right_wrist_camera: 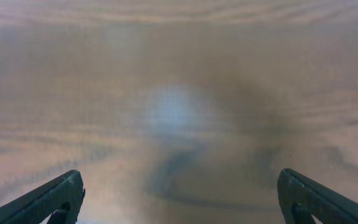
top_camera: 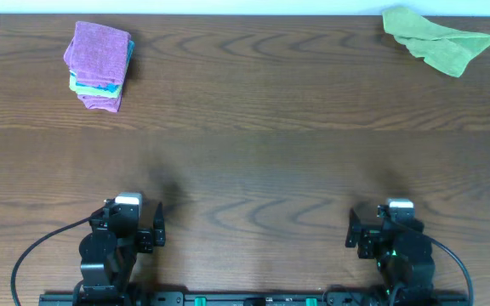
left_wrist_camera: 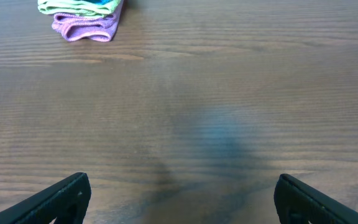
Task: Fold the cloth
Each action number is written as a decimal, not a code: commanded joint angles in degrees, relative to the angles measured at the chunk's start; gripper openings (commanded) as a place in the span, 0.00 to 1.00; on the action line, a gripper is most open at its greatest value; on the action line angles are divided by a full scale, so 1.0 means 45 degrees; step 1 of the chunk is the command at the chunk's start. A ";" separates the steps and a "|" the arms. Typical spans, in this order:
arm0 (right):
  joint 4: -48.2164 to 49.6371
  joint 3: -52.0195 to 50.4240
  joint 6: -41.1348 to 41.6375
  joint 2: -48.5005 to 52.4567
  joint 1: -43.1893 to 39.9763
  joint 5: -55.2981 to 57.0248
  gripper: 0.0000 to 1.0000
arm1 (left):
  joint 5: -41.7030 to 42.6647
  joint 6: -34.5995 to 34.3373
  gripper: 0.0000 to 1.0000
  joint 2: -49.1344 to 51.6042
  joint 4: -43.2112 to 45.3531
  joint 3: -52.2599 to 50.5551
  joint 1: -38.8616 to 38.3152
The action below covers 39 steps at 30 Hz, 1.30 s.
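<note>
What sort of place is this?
Probably a lab test bench, not a home: plain wood-grain table, a stack of folded cloths, and one crumpled green cloth set out for folding.

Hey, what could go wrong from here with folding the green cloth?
The green cloth lies crumpled at the far edge of the table, far from the open right gripper: a long reach, and a poor pinch might push it off. The left gripper could disturb the folded stack if it crosses that corner.
</note>
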 commanded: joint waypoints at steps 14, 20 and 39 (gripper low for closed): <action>0.6989 -0.0112 0.7854 0.0287 -0.0117 0.2594 0.99 | -0.0044 0.0141 0.95 -0.0092 0.0010 -0.0087 0.0078; 1.0647 -0.0083 0.6178 0.4148 -0.0510 0.2531 0.99 | -0.0044 0.0141 0.95 -0.0092 0.0010 -0.0087 0.0078; 1.2245 1.0326 0.4590 2.0473 -0.4609 -0.0855 0.99 | -0.0044 0.0141 0.95 -0.0092 0.0010 -0.0087 0.0078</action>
